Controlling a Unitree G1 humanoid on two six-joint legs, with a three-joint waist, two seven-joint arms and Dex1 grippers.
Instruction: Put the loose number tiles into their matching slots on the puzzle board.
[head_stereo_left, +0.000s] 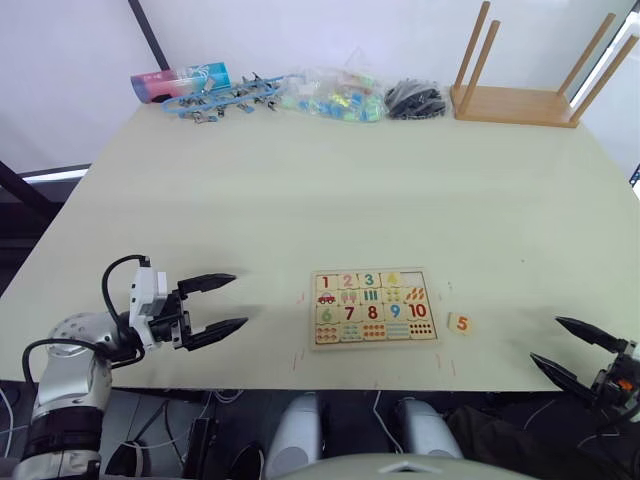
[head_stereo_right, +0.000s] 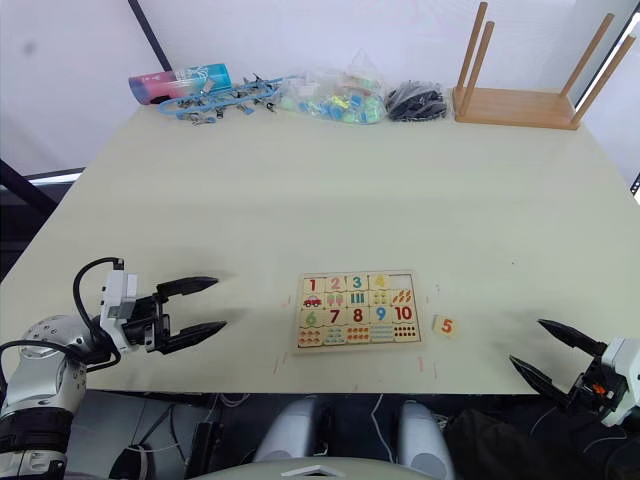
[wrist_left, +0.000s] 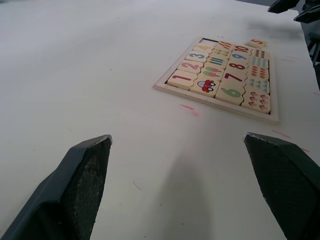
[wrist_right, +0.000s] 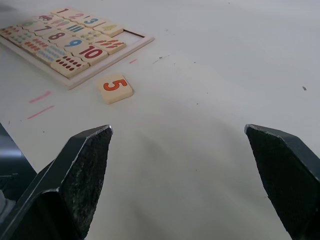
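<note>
Beside the puzzle board (head_stereo_left: 374, 343) (fifth slot (wrist_right: 131, 35) half-hidden) lies tile 5 (wrist_right: 115, 88).

Between our left gripper's (wrist_left: 177, 175) two black fingers (wrist_left: 82, 175), spread wide with bare table (wrist_left: 90, 65) between them, we see the puzzle board (wrist_left: 220, 100) lying flat ahead. Tiles 1 to 4 sit in its top row, the last slot (wrist_left: 209, 40) open. The loose 5 tile (wrist_left: 256, 43) lies just beside the board's far end. Our right gripper's (wrist_left: 295, 7) fingertips show beyond it.

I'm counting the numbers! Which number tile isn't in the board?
The 5 tile. It lies alone on the table beside the puzzle board, on the robot's right; tiles 1 to 4 sit in their slots.
</note>
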